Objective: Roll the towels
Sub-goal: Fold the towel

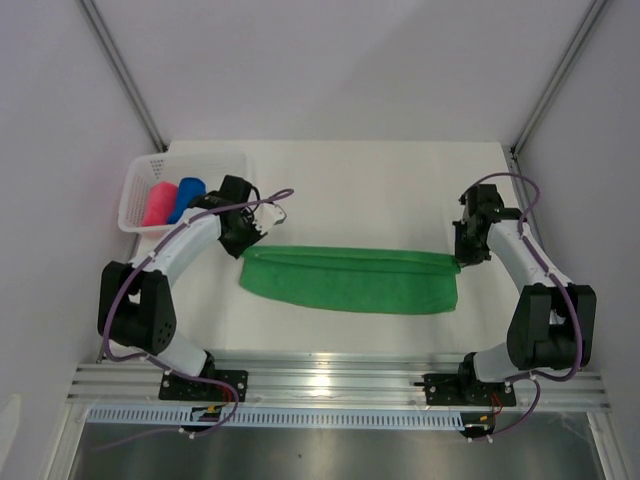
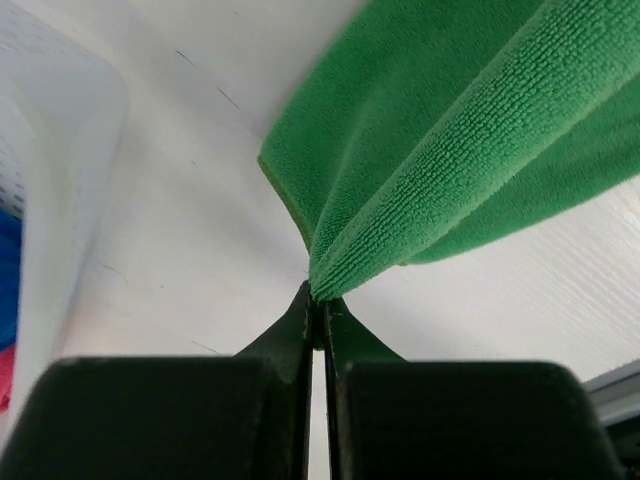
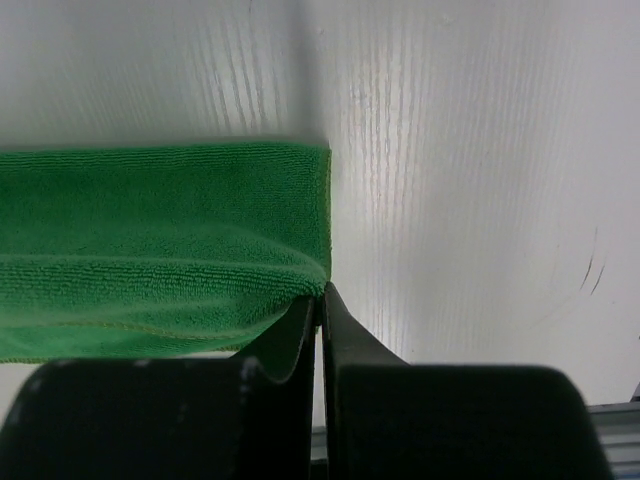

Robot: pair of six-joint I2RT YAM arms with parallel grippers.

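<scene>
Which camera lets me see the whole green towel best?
The top view: it shows the whole green towel stretched across the table. The left wrist view shows only one end pinched in black fingers; the right wrist view only the other end.

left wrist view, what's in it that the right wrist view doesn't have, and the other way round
Only left wrist: the basket at the left edge, with slivers of the blue towel and pink towel past its wall. Only right wrist: the green towel's right end. Both: the green towel over the white table, a corner pinched in that arm's shut jaws.
</scene>
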